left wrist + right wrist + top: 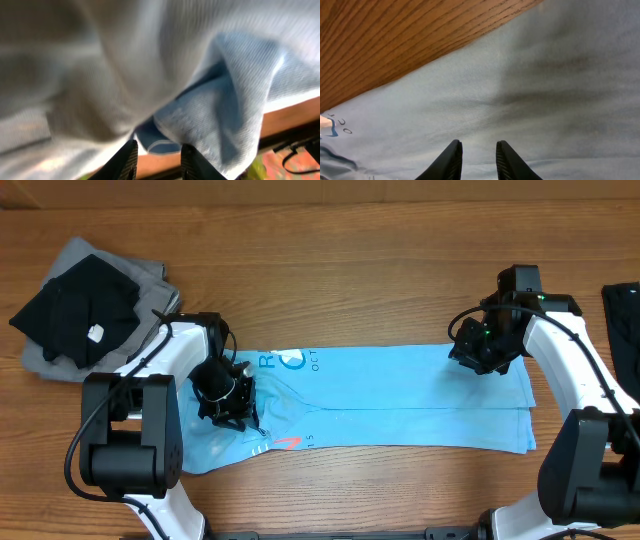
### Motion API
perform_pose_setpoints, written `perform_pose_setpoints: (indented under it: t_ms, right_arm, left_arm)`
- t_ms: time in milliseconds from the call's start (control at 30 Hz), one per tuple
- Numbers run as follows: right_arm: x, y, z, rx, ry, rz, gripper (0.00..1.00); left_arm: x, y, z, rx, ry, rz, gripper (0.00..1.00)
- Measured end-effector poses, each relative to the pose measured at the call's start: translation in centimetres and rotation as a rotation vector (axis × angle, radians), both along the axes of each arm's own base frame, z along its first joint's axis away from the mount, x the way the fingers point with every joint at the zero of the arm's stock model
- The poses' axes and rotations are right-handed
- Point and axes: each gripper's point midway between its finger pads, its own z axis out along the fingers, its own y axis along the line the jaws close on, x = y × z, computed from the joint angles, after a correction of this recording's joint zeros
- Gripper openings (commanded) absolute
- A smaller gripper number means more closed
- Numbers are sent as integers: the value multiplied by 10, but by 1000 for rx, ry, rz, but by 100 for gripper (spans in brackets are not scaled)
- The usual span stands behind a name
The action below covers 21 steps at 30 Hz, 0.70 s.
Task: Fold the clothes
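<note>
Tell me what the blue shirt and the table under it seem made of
Blue shirt: soft matte knit, probably cotton jersey; fine ribbing shows up close and it drapes in folds. Table: wood or wood-look laminate, smooth finish; brown streaked grain shows, but which one is unclear.

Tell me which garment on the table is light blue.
The T-shirt stretched out across the middle of the table, with lettering at its left end. The black garment and grey garment lie piled at the far left.

Matt ribbed cloth T-shirt (pixel 400 390), smooth grained wood table (pixel 350 270), matt black garment (pixel 80 305)
</note>
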Motion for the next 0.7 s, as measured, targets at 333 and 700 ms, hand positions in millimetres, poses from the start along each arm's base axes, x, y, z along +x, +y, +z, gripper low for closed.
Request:
perform_pose_setpoints:
  t_ms: [333,700]
  right_arm:
    - [-1,0,0,0,5,0,25]
    - [-1,0,0,0,6,0,25]
  left_arm:
    - [5,6,-5,32,-30,-15,6]
    - [-15,-2,18,-27,80,-22,4]
